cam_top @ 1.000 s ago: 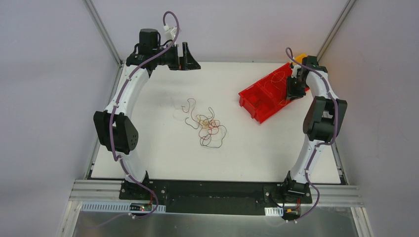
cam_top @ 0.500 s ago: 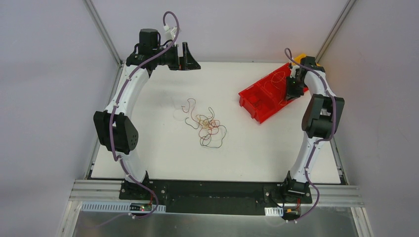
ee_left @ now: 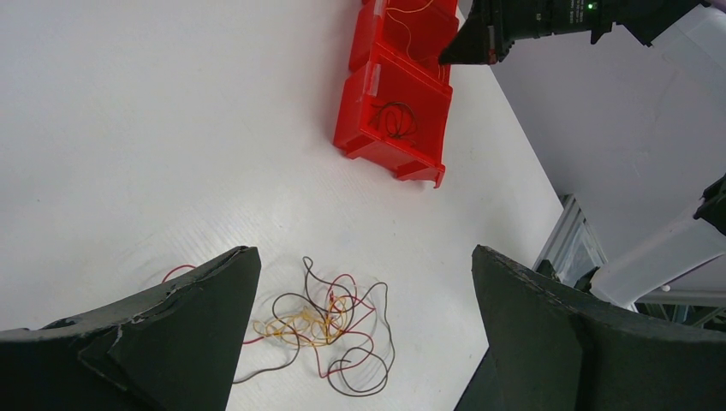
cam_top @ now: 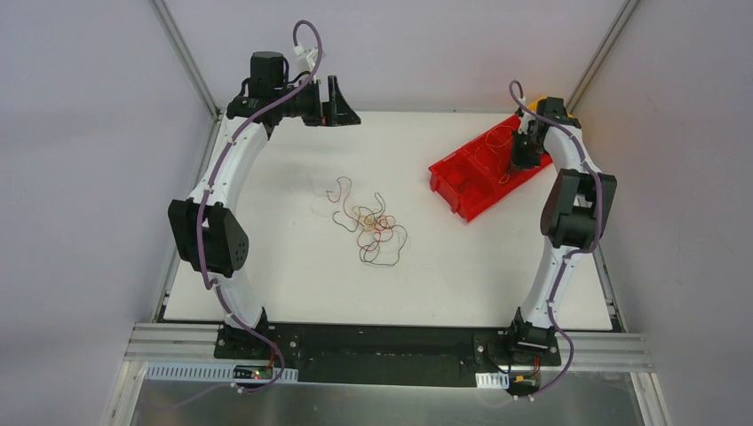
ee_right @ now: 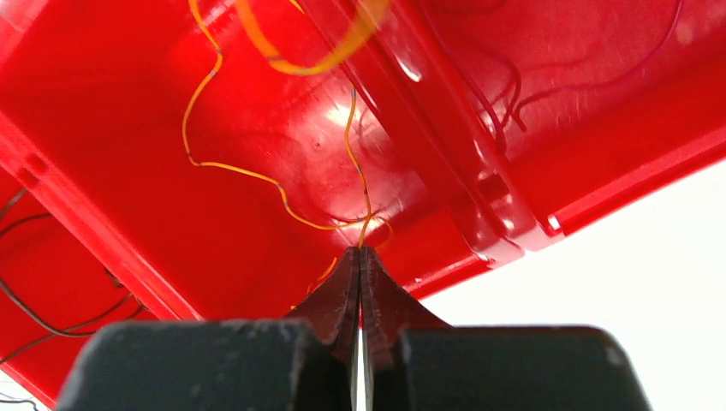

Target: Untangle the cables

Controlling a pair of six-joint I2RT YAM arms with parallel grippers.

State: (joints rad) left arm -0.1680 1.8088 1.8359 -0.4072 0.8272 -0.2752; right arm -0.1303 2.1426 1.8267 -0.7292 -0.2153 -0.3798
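Above the white table (cam_top: 266, 293) our left gripper (ee_left: 364, 253) gaped; our right gripper (ee_right: 360, 257), shut against a yellow wire (ee_right: 240, 171) in the bin (ee_right: 111, 111), risked snagging it.

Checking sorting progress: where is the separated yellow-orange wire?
Right wrist view: the yellow-orange wire lies inside the red bin, near the centre, reaching the tips of the shut right gripper.

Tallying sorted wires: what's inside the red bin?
Yellow wire in the red bin's middle compartment, pinched by the right gripper; dark wire in one end. The arm covers the other end from above.
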